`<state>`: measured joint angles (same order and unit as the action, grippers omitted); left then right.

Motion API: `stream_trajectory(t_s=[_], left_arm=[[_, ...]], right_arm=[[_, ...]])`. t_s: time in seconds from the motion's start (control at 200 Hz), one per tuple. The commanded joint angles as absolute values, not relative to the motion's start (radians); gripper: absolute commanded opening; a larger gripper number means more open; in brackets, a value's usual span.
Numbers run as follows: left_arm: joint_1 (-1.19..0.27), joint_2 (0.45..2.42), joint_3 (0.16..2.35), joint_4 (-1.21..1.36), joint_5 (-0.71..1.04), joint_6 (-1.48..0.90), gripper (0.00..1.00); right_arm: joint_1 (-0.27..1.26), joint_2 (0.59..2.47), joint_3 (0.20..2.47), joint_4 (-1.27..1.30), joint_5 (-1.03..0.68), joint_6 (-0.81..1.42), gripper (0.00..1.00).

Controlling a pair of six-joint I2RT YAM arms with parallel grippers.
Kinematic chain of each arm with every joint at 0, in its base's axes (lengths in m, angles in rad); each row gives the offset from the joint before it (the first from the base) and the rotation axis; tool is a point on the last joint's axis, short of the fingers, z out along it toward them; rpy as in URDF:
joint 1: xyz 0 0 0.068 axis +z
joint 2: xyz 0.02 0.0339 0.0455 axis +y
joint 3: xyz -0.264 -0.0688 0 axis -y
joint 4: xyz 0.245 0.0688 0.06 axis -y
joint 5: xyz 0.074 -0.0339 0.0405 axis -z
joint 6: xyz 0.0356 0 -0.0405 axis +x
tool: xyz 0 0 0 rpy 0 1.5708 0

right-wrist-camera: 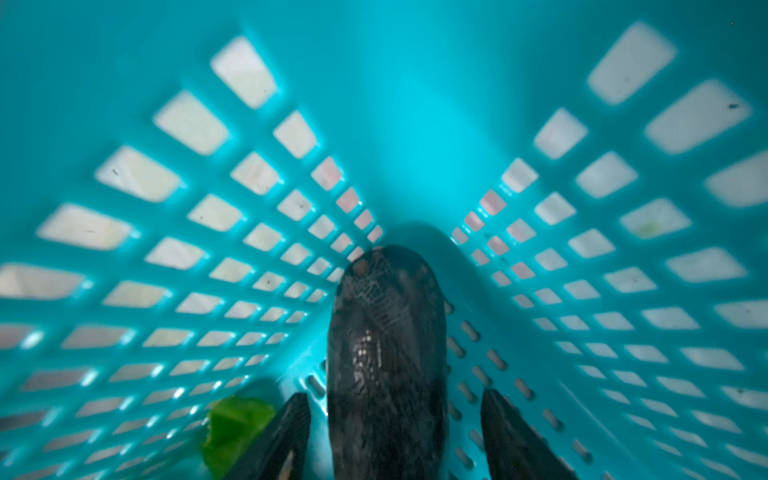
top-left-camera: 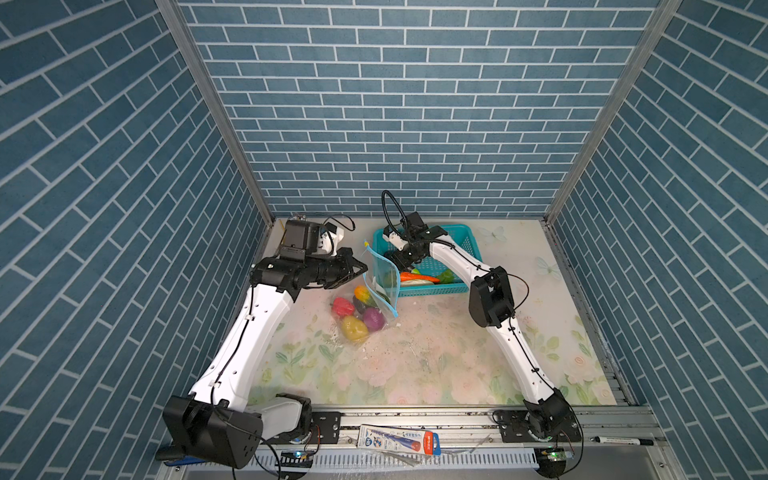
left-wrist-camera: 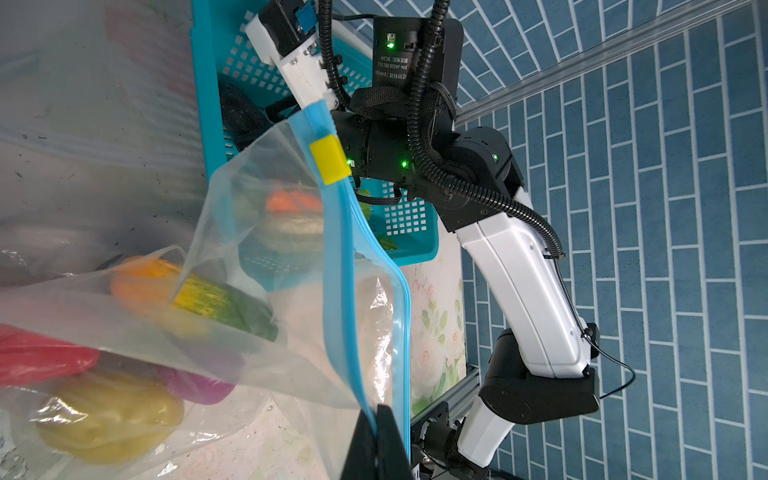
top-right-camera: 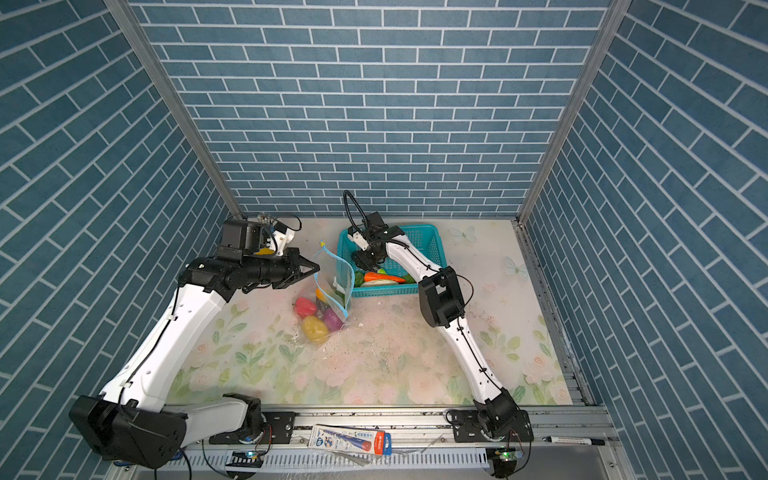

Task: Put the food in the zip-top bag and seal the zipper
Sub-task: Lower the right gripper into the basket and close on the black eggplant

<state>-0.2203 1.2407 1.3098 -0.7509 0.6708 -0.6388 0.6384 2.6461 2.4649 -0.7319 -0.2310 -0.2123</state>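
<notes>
The clear zip-top bag [top-left-camera: 383, 275] stands with its mouth open beside the teal basket [top-left-camera: 468, 244]. My left gripper [top-left-camera: 364, 268] [left-wrist-camera: 376, 436] is shut on the near lip of the light-blue zipper [left-wrist-camera: 338, 270], whose yellow slider [left-wrist-camera: 329, 161] sits at the far end. Through the plastic show a red pepper [top-left-camera: 343, 307], a yellow potato [top-left-camera: 354, 327], a purple onion [top-left-camera: 372, 319] and a corn piece [left-wrist-camera: 208, 297]. Inside the basket my right gripper [right-wrist-camera: 395, 397] is open, its fingers either side of a dark eggplant [right-wrist-camera: 386, 324] with gaps showing.
A carrot [top-left-camera: 419, 276], a white radish [top-left-camera: 415, 282] and green leafy pieces [top-left-camera: 446, 276] [right-wrist-camera: 237, 424] lie in the basket. A packaged pen [top-left-camera: 399, 442] and a black marker [top-left-camera: 623, 440] rest on the front rail. Brick-patterned walls close in three sides.
</notes>
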Motion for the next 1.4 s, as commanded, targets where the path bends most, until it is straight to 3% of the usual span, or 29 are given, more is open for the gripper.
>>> stream_trajectory(t_s=[0.0,0.225,0.595,1.395], left_arm=[[-0.215,1.219,1.291,-0.757,0.667,-0.627,0.00],[-0.214,1.216,1.293,-0.758,0.666,-0.629,0.00],[-0.216,1.222,1.288,-0.746,0.668,-0.632,0.00],[-0.214,1.239,1.295,-0.735,0.685,-0.626,0.00]], right_arm=[[0.634,2.665,2.514,-0.735,-0.247,-0.213,0.63],[0.630,2.640,2.487,-0.740,-0.241,-0.210,0.50],[0.604,2.569,2.405,-0.723,-0.265,-0.160,0.38],[0.571,2.419,2.175,-0.698,-0.232,-0.128,0.33]])
